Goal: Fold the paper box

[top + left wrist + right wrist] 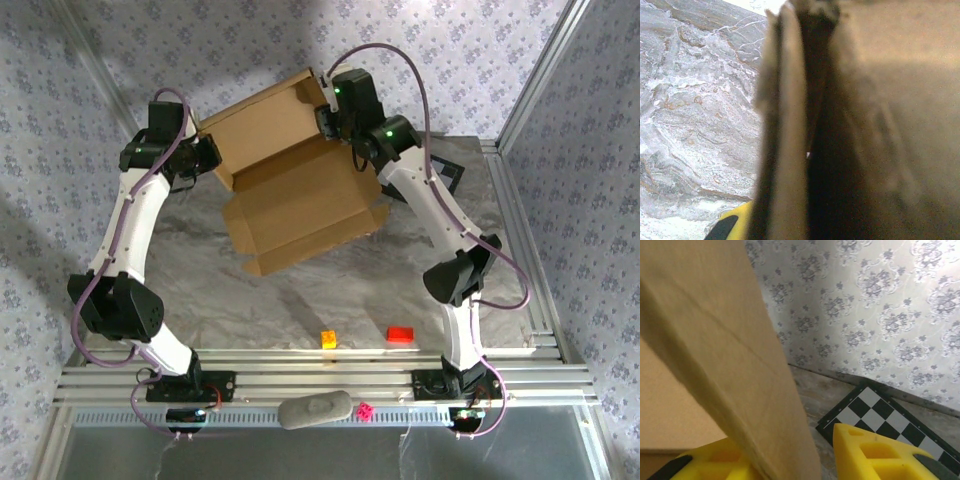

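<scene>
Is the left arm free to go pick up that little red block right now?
Probably not yet. The left gripper is shut on the edge of the paper box, holding it up, and the red block lies far over by the right arm's base.

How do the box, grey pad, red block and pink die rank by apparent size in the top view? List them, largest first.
1. box
2. grey pad
3. red block
4. pink die

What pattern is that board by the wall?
The board is black-and-white checkered; best in right wrist view.
</scene>
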